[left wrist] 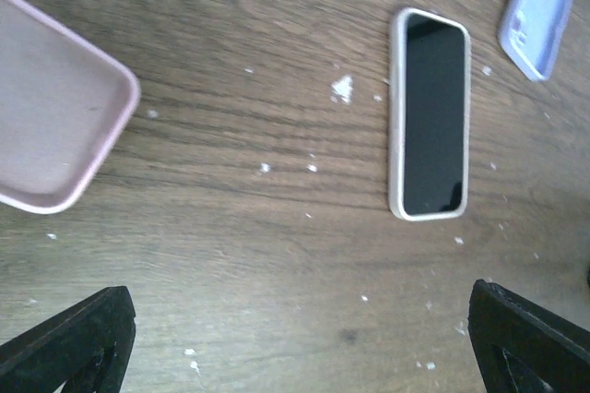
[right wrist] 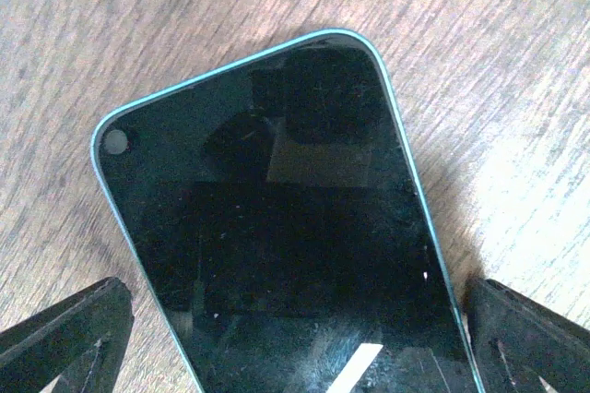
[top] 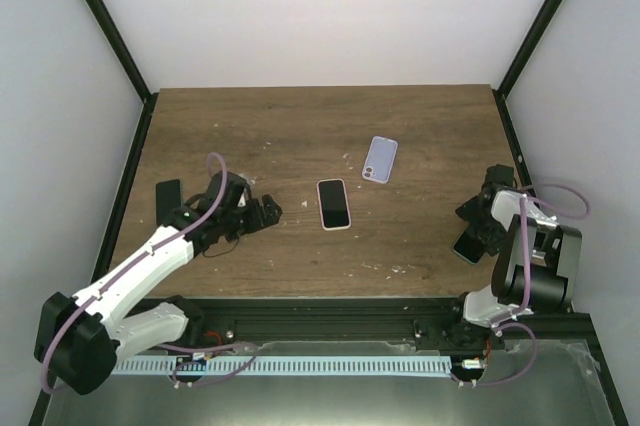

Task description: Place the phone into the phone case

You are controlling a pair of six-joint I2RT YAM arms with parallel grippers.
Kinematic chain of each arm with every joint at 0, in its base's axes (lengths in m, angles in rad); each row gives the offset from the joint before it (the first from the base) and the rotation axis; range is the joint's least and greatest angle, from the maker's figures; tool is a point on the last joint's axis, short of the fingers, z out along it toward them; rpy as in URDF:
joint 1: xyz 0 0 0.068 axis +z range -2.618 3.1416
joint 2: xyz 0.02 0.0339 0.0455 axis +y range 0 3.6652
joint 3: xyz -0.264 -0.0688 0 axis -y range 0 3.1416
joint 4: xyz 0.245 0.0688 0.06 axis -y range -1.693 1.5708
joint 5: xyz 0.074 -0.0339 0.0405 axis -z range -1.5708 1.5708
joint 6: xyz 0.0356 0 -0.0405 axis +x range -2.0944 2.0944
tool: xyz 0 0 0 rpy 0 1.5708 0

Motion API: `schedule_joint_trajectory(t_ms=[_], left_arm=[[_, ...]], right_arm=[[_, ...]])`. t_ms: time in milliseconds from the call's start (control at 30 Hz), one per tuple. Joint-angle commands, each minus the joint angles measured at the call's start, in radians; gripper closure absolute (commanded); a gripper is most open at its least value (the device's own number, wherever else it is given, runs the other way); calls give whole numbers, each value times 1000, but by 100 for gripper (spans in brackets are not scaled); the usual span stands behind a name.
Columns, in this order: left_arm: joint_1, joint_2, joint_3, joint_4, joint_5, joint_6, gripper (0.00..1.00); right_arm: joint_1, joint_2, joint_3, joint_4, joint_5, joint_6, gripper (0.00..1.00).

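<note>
- Closest to us, in the right wrist view, a teal-rimmed phone (right wrist: 277,218) lies screen up on the wooden table (top: 300,126), near the table's right edge.
- Our right gripper (right wrist: 295,333) hangs over it with jaws spread wide, one finger on each side of the phone's long edges, pinching nothing.
- Our left gripper (left wrist: 300,342) is also spread wide and empty, hovering above bare wood on the table's left side.
- Just ahead of it and to one side sits a pink case (left wrist: 51,121), hollow side up. We judge this the likely target.
- Mid-table lies a second phone (left wrist: 430,114) with a pale rim, perhaps already cased. A lavender case (left wrist: 542,7) rests just beyond it.
- We expect the teal-rimmed phone to be a stiff, thin slab, moderately light, with slick and breakable glass.
- Since it lies flat, we would close across the two long edges low down, never on the screen, and lift gently.
- We judge the pink case softer, likely to slide unless braced.
</note>
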Motion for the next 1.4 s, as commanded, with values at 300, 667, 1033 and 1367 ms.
schedule_joint_trajectory(t_ms=[300,667,1033,1367], left_arm=[[298,43,-84,68,-17,-139,0],[390,13,-101,12,-141,-185,4],[392,67,-96,6,-130,-309,16],[392,189,-77,64,-226,-355,30]], right_arm=[[180,63,-27,106,-166,-38,2],[359,186,72,45,-117,22,6],[319,201,160,-70,-118,185,7],[278,300,196,-86,-141,191,9]])
